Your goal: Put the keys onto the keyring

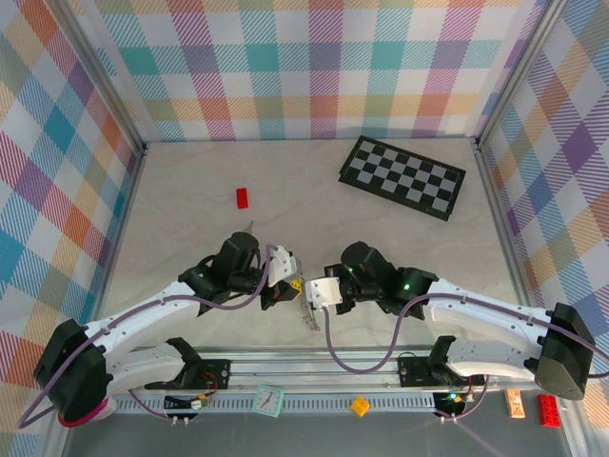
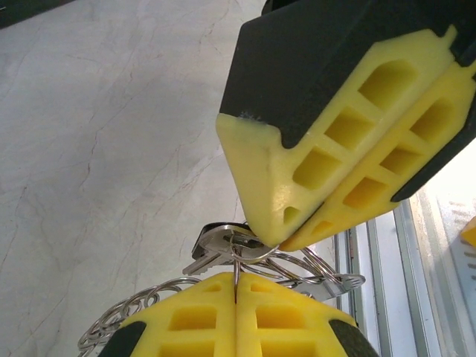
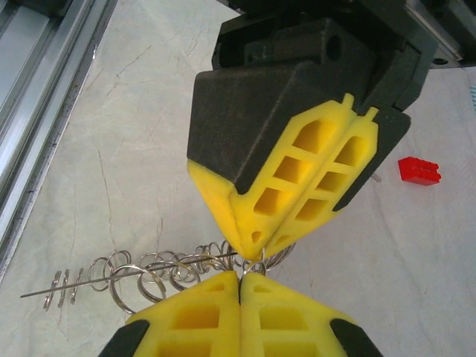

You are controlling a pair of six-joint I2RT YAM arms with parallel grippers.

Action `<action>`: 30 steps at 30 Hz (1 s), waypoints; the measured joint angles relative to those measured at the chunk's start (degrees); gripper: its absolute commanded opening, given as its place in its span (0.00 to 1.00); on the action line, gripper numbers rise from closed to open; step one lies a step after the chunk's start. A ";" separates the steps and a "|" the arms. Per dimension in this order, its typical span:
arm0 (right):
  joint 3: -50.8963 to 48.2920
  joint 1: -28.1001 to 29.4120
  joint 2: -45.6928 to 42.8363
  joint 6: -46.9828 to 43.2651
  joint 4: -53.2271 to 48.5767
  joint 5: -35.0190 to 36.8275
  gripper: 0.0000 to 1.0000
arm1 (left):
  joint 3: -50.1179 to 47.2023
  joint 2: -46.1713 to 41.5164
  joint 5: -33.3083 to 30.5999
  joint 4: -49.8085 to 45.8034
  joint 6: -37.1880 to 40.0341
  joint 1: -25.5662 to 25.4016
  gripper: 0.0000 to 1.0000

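Threading looks to be the step in hand: the left gripper [image 2: 236,288] and right gripper [image 2: 277,239], both pressed together, meet tip to tip, each pinching the keyring [image 3: 149,271] at the near middle of the table [image 1: 190,190]; what seems a key [image 2: 214,244] sits at the junction; next calls for easing it along the wire.

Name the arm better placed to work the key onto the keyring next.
Right, probably. In the left wrist view the right tool is shut right at the silver key, while the left tool pinches a wire of the keyring and need only hold it steady.
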 measured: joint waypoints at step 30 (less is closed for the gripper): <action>0.74 -2.75 -0.68 55.36 -9.31 13.94 0.00 | 0.31 0.00 -1.53 0.85 -0.17 0.00 0.00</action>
